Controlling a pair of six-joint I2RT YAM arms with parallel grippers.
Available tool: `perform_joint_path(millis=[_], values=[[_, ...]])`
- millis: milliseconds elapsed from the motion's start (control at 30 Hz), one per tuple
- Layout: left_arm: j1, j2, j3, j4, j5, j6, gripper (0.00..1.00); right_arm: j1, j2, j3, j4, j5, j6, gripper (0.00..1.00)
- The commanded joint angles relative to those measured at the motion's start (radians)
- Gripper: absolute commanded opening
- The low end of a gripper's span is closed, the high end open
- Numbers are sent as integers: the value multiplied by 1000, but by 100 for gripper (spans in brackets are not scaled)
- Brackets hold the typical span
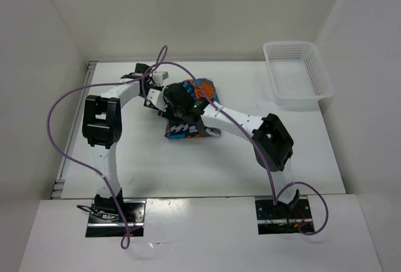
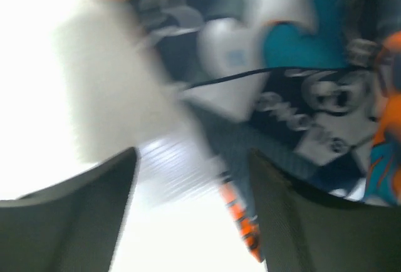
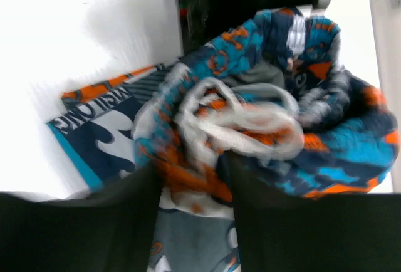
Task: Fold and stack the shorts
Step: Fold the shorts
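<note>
a: what does the overhead view give you that the wrist views don't?

b: the whole layout. the shorts [image 1: 199, 90] lie near the middle of the white table [image 1: 156, 165], both arms bend in over them from either side, and a white mesh basket [image 1: 322, 74] sits well apart at the upper right of the frame. the arm heads cover the middle of the cloth, so from up there i cannot tell how either set of jaws stands.

a: and the wrist cameras?

b: the right wrist view is close in. the right gripper [image 3: 191, 162] has its two dark fingers [image 3: 313, 234] at the bottom of the frame, near each other, with a bunch of the shorts seen through the narrow gap. a white drawstring [image 3: 238, 118] loops across the top of that bunch.

a: the left one?

b: blurred. the left gripper [image 2: 194, 153] has its fingers [image 2: 69, 222] spread wide, and between them i see bare white table and one orange hem at the lower middle. nothing is clamped. the shorts fill the right and upper part of that frame.

a: how does the cloth look?

b: a busy patchwork of teal, navy, orange, white and grey. the left wrist view shows a grey skull face at the upper right. the right wrist view shows two conditions at once: a flat layer at the left of the frame, navy with white lettering and an orange edge, and a crumpled, rounded heap at the centre and right.
</note>
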Motion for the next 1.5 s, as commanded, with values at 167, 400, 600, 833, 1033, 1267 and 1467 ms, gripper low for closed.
perform_joint_path(millis=[167, 400, 600, 833, 1033, 1267, 1467], values=[[170, -61, 100, -119, -215, 9, 100, 22, -52, 132, -43, -190, 95, 70], [169, -138, 160, -137, -182, 9, 100, 22, -149, 24, -23, -103, 92, 70], [117, -172, 114, -137, 20, 9, 100, -18, -223, -240, 9, -112, 52, 70], [63, -71, 115, -137, 73, 9, 100, -37, -171, -327, 92, -123, 43, 62], [23, 37, 161, -128, 77, 9, 66, -47, -140, -345, 118, -104, 43, 19], [14, 83, 227, -128, 47, 9, 26, -47, -158, -388, 127, -115, 15, 1], [14, 150, 371, -139, -21, 9, 26, 1, -241, -558, 190, -101, -123, 1]])
